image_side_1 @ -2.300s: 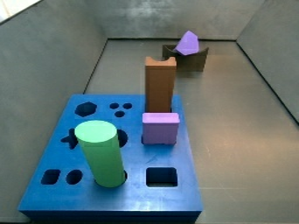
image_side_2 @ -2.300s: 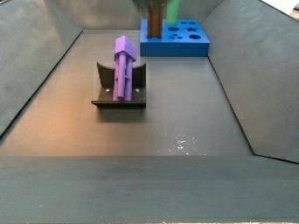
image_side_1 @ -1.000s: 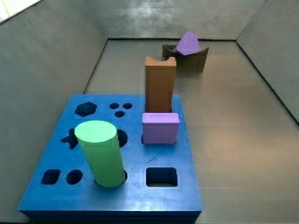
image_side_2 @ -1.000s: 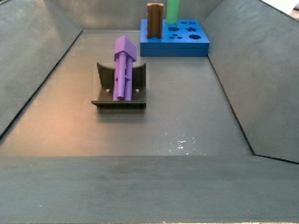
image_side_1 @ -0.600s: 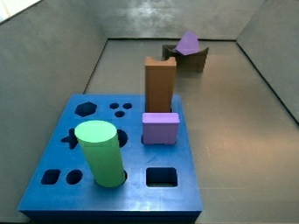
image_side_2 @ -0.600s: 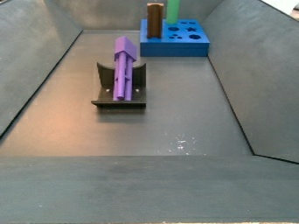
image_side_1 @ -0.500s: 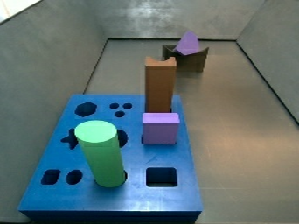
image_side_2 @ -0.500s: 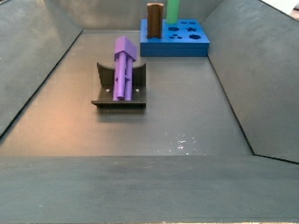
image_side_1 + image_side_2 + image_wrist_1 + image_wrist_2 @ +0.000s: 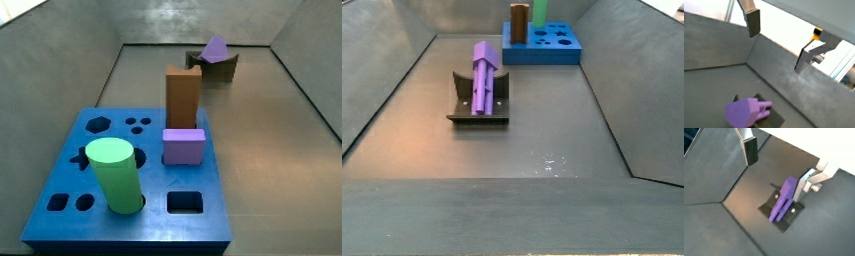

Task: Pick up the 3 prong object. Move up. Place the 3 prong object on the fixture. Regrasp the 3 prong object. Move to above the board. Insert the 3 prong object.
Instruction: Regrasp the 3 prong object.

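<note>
Pincer (image 9: 777, 165) hangs empty, fingers apart, with the light purple plastic 3 prong object (image 9: 783, 199) below it, resting on the dark bracket fixture (image 9: 783, 212). Looks light, stiff, maybe slick; I'd grip its blocky head.

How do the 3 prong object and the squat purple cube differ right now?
The 3 prong object rests on the fixture at the far end from the board; the purple cube sits on the blue board. The 3 prong object is long, with a block head and thin prongs; the cube is short and boxy. Both are light purple and untouched: the gripper is open above the 3 prong object, holding nothing.
</note>
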